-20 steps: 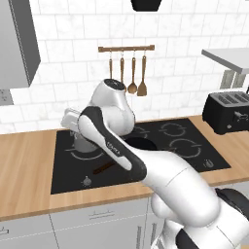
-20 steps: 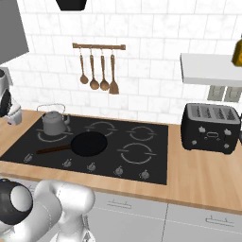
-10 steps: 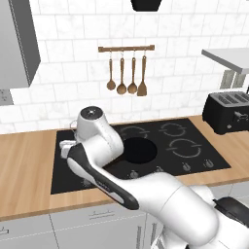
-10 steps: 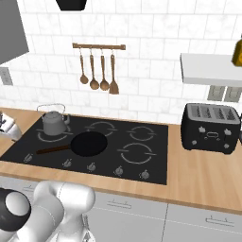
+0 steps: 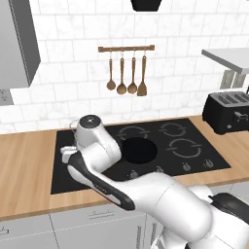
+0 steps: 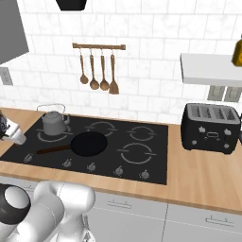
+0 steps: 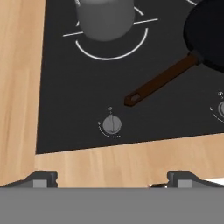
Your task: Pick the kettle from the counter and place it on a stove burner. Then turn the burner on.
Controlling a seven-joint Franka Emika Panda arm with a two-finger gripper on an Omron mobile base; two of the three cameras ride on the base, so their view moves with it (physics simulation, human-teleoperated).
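Knob next, straight ahead of my claw

Kettle (image 7: 105,17) sits on burner (image 7: 111,48); knob (image 7: 111,124) lies just ahead of my wide-open, empty claw (image 7: 111,177).

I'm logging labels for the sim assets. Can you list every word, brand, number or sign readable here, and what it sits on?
No readable words, brands or numbers.
Knob on the cooktop: small white marks around it, too small to read.
Toaster: small controls on its front, no legible text.
Kettle and frying pan: no lettering visible.
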